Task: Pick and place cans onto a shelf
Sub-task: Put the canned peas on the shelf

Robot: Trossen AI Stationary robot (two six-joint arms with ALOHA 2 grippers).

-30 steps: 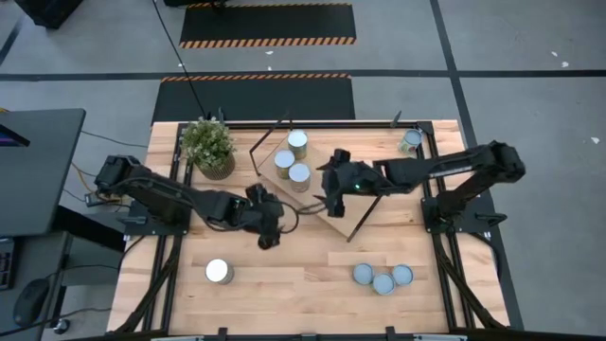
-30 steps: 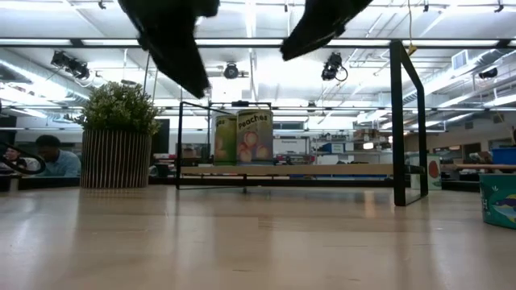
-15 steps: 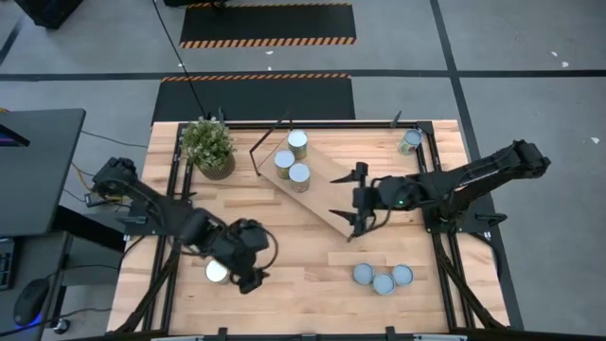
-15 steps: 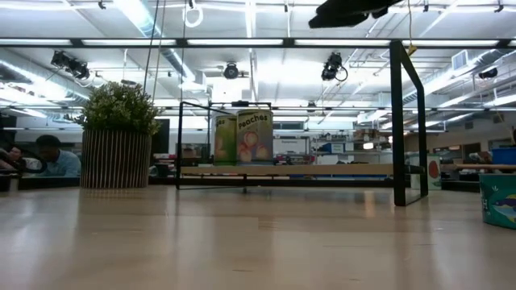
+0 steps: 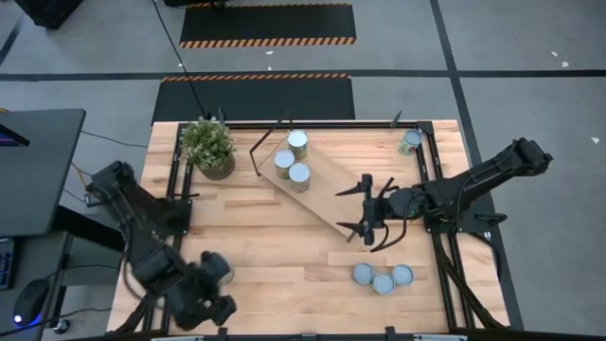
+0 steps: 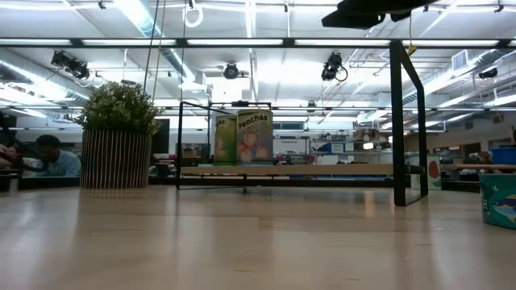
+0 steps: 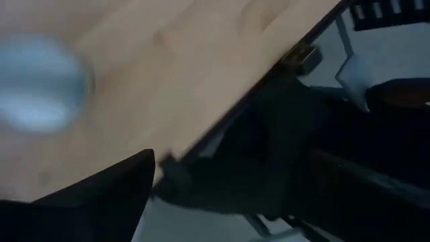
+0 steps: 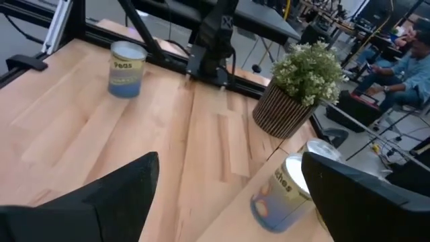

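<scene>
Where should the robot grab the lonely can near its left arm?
Around its round side wall, coming straight down from above. The can stands upright by the table's front-left edge with nothing beside it, so the left hand has room on every side.

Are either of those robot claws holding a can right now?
No. The right gripper is open and empty above the shelf. The left gripper holds nothing either.

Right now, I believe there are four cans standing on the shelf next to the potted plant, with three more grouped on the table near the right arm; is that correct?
Not quite: the high view shows three cans on the shelf, not four. The rest holds: the potted plant is beside it, and three more cans sit grouped on the table near the right arm.
</scene>
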